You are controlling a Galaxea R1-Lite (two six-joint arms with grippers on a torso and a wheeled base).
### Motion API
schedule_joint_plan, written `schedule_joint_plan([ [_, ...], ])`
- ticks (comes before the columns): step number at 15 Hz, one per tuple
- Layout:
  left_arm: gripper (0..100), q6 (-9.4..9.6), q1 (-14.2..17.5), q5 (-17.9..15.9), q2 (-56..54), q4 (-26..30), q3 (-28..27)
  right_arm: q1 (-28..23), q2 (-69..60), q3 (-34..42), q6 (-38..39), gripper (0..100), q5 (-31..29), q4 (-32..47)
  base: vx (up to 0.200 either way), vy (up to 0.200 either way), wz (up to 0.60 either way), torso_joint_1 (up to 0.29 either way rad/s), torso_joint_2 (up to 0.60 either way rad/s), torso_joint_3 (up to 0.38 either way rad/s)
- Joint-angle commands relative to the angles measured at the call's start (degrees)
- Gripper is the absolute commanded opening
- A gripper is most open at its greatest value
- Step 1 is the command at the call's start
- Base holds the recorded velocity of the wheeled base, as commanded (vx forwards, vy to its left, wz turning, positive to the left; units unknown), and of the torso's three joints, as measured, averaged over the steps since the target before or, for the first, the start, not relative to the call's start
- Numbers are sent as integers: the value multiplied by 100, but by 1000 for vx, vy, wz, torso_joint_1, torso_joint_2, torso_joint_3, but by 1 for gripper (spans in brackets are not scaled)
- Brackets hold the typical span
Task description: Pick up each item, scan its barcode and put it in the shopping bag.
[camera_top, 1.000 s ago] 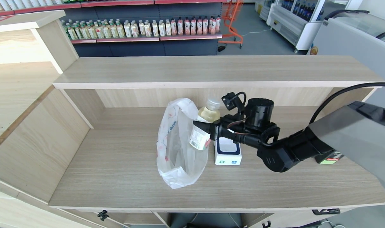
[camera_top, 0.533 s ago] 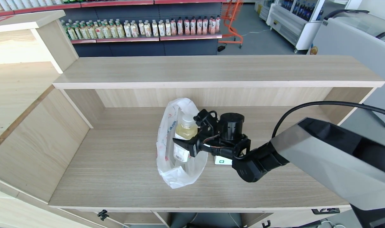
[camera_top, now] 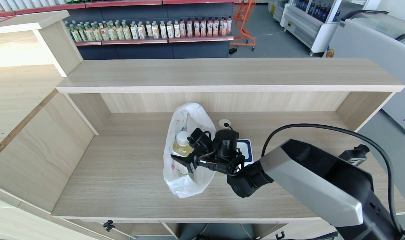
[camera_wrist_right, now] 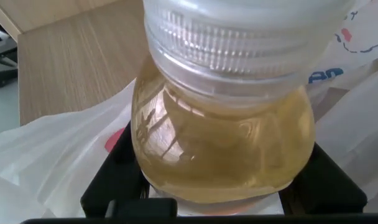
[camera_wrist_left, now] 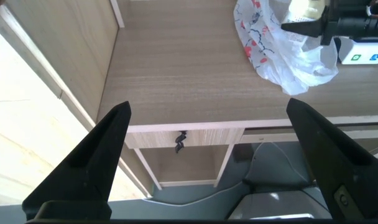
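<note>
While the clear plastic bottle of yellowish drink with a white cap [camera_top: 180,148] is clamped at its body by the right gripper [camera_top: 182,164], its lower part is seen within the open mouth of the white printed plastic shopping bag [camera_top: 184,188] on the pale wooden counter [camera_top: 122,180]. The white scanner box with a blue-framed top [camera_top: 246,148] is seen just beside the bag. The left gripper [camera_wrist_left: 207,106] is held wide open off the counter's front edge. Release is judged outstanding. A dark object [camera_top: 355,156] near the counter's right end, partly hidden, may be another item to be scanned.
</note>
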Motion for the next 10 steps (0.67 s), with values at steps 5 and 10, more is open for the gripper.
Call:
schedule_joint_plan([
  [5, 100, 2, 1, 1, 0, 0, 7, -26, -17, 45, 142, 100, 6, -26, 0, 0, 0, 0, 0, 0],
  [10, 100, 2, 1, 1, 0, 0, -1, -413, -1414, 968, 1997, 100, 6, 0, 0, 0, 0, 0, 0, 0],
])
